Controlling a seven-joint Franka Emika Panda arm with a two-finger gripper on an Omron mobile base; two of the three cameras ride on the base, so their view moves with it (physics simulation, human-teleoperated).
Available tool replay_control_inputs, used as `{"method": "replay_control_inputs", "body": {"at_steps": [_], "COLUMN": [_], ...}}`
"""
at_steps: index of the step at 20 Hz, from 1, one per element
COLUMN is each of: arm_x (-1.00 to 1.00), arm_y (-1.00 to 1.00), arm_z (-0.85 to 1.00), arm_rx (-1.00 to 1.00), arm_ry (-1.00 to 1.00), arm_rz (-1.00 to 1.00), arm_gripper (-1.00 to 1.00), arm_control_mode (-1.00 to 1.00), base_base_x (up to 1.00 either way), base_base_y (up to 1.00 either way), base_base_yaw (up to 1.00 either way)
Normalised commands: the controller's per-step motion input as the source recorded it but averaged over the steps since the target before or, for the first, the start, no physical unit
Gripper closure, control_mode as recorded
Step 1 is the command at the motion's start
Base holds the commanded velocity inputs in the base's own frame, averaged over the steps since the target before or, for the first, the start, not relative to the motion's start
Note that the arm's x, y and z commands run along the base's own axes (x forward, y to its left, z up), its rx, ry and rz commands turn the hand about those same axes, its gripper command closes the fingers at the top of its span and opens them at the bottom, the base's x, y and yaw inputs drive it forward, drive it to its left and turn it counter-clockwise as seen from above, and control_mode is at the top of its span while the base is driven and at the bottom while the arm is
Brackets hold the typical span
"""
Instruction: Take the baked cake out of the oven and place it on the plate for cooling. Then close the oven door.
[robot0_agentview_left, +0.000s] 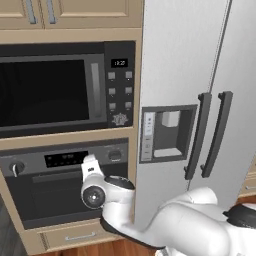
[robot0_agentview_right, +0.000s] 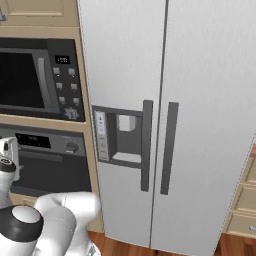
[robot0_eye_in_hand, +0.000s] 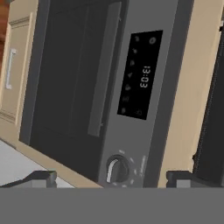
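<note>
My two-finger gripper (robot0_eye_in_hand: 111, 178) hangs released, jaws wide and empty, before the built-in black oven with a grey control strip (robot0_eye_in_hand: 144, 87). Its black glass-fronted door (robot0_agentview_left: 47, 197) is shut, the bar handle (robot0_eye_in_hand: 104, 74) at ten o'clock of my fingertips (robot0_eye_in_hand: 43, 177).

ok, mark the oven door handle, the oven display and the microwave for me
oven door handle (robot0_eye_in_hand: 104, 72), hand view, middle of the bar
oven display (robot0_agentview_left: 65, 159), left base view, centre of the dark panel
microwave (robot0_agentview_left: 45, 92), left base view, middle of its window door
</note>
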Motion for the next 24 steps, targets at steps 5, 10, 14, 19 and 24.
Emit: {"method": "replay_control_inputs", "body": {"at_steps": [5, 10, 14, 19, 24], "arm_x": [0.05, 0.18, 0.24, 0.38, 0.44], "arm_y": [0.33, 0.22, 0.02, 0.11, 0.00], "arm_z": [-0.43, -0.24, -0.26, -0.28, -0.27], "arm_rx": [0.00, 0.00, 0.00, 0.00, -0.01], "arm_ry": [-0.01, -0.05, -0.02, -0.05, 0.00], "arm_rz": [0.05, -0.08, -0.18, -0.03, 0.00], "arm_gripper": [-1.00, -1.00, -1.00, -1.00, -1.00], "arm_control_mode": [-1.00, -1.00, -1.00, -1.00, -1.00], "base_base_x": [0.00, 0.00, 0.00, 0.00, 0.00], "base_base_y": [0.00, 0.00, 0.00, 0.00, 0.00], "base_base_yaw": [0.00, 0.00, 0.00, 0.00, 0.00]}}
